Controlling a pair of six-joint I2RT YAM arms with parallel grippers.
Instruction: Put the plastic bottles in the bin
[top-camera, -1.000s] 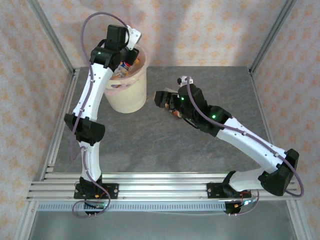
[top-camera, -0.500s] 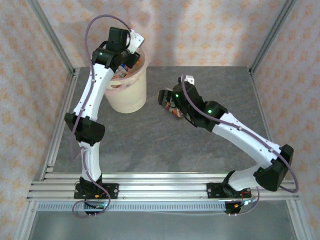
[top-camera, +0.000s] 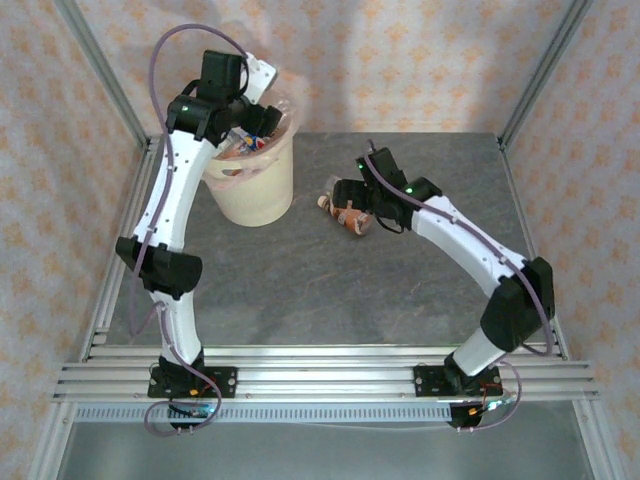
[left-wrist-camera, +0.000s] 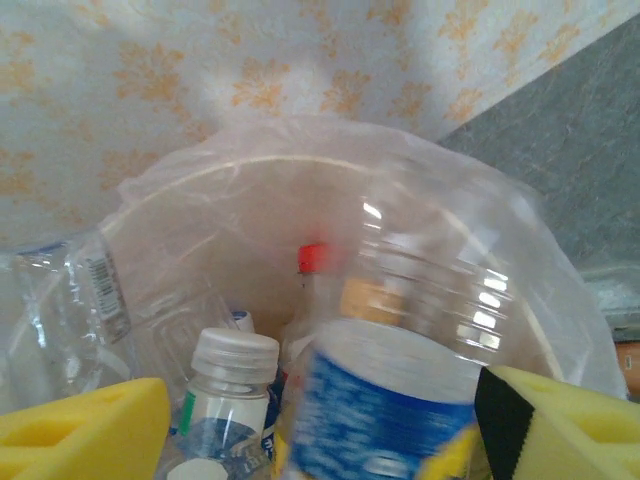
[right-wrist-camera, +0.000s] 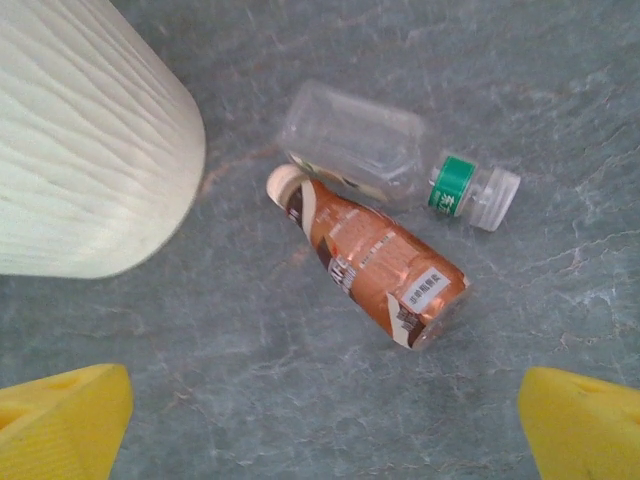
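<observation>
STEP: dropping blue-label bottle (left-wrist-camera: 390, 410) into bin (top-camera: 250, 195) from wide-spread left gripper (left-wrist-camera: 325, 420) | NEXT (a judgement): lowering wide-open right gripper (right-wrist-camera: 322, 425) onto amber bottle (right-wrist-camera: 375, 265) right of bin, then closing

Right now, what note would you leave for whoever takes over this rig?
Left gripper: fingers open over the bin. A blurred blue-labelled bottle is between them and appears free.
Right gripper: open and empty, above two bottles.
Done: several bottles are in the bin, among them a white-capped bottle.
Left: the amber bottle and the clear bottle lie side by side on the table, beside the bin.
</observation>
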